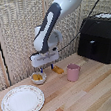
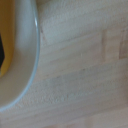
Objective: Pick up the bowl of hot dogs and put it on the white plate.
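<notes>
The hot dog bowl (image 1: 38,77) is a small white bowl standing on the wooden table, with orange-yellow hot dogs (image 1: 37,76) in it. The gripper (image 1: 40,68) hangs under the white wrist, right at the bowl's far rim; its fingers are open. The wrist view shows the bowl's white rim (image 2: 31,75) very close, with a strip of yellow food (image 2: 3,45) at the picture's edge; no fingers show there. The white plate (image 1: 22,101) lies flat and bare toward the exterior view's left front of the bowl.
A loose orange piece (image 1: 58,69) lies on the table beside the bowl. A pink cup (image 1: 73,72) stands toward the exterior view's right. A black appliance (image 1: 98,38) stands at the back right. A slatted wall runs behind the table.
</notes>
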Robot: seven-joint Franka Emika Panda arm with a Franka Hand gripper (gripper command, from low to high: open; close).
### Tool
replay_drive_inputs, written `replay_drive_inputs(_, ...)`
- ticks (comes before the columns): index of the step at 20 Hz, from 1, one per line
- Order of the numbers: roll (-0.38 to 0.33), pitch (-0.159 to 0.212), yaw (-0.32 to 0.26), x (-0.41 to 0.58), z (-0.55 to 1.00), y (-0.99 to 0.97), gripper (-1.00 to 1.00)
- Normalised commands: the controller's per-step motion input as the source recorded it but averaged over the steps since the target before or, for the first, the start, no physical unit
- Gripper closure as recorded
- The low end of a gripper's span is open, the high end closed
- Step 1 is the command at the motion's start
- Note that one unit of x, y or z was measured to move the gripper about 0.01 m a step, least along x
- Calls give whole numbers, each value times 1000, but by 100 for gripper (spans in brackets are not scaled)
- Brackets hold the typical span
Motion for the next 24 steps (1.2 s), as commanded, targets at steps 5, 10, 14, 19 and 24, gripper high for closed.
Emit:
replay_drive_inputs(5,-74,14,0,165,-255,69,-100)
replay_drive_inputs(10,-54,6,1,121,-209,58,100)
replay_drive_inputs(14,-20,6,0,15,-97,59,100)
replay_drive_inputs(19,-6,-3,0,0,-5,15,100)
replay_drive_inputs(24,-1,-31,0,1,14,13,100)
